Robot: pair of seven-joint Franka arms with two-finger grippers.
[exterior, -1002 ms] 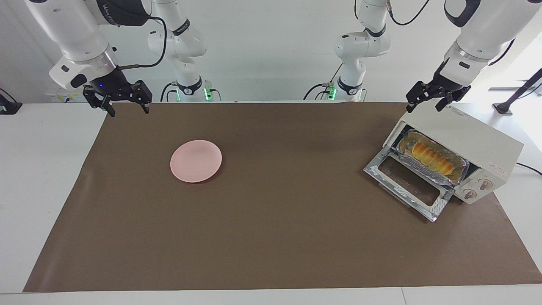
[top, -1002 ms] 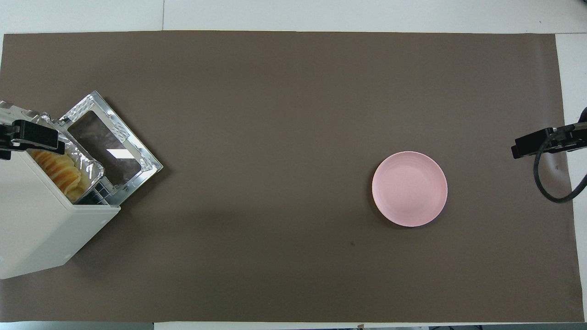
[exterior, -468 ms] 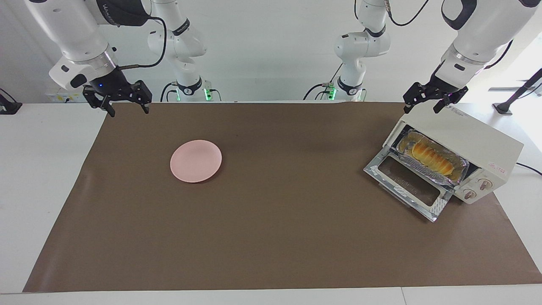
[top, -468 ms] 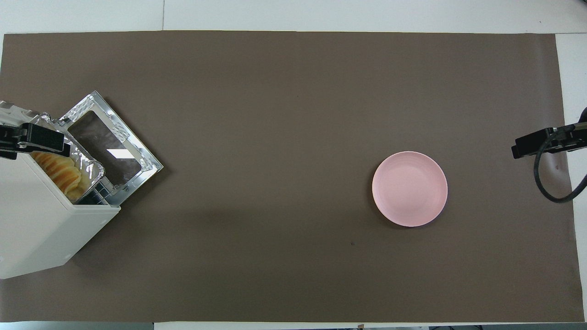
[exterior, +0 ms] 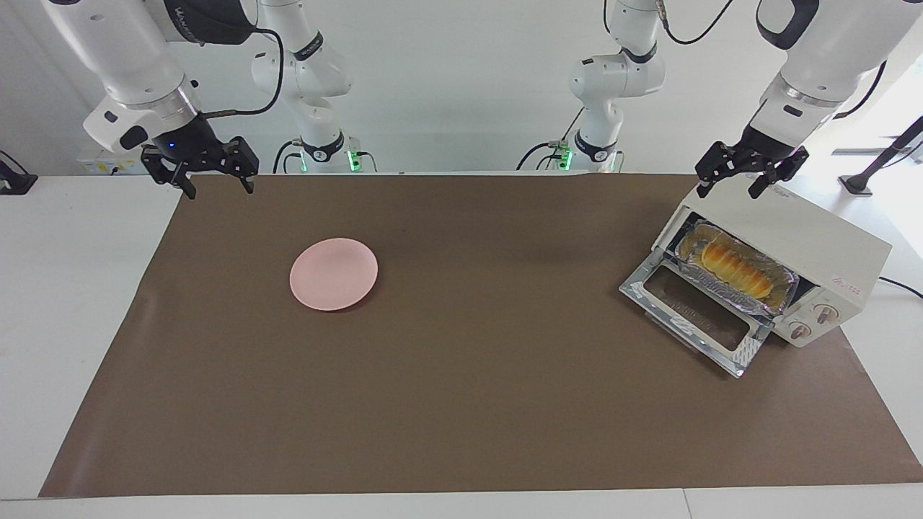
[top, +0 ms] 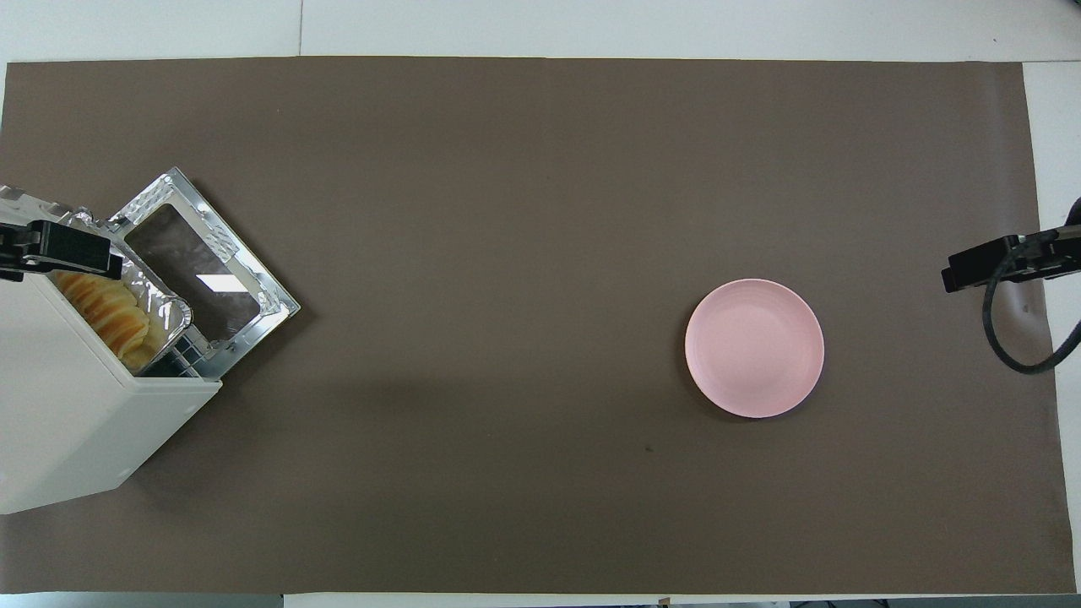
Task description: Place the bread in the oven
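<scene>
My left gripper [exterior: 729, 191] hangs over the top of the oven [exterior: 807, 241], near the edge above its opening, fingers spread and holding nothing. My right gripper [exterior: 216, 189] waits at the right arm's end of the table, over the edge of the brown mat [exterior: 461, 404], fingers also spread and empty. The bread [exterior: 735, 269] lies in a foil tray [exterior: 786, 297] inside the oven, whose glass door [exterior: 694, 317] is dropped open onto the mat. A pink plate [exterior: 334, 274] sits bare on the mat, well apart from the oven, toward the right arm's end.
</scene>
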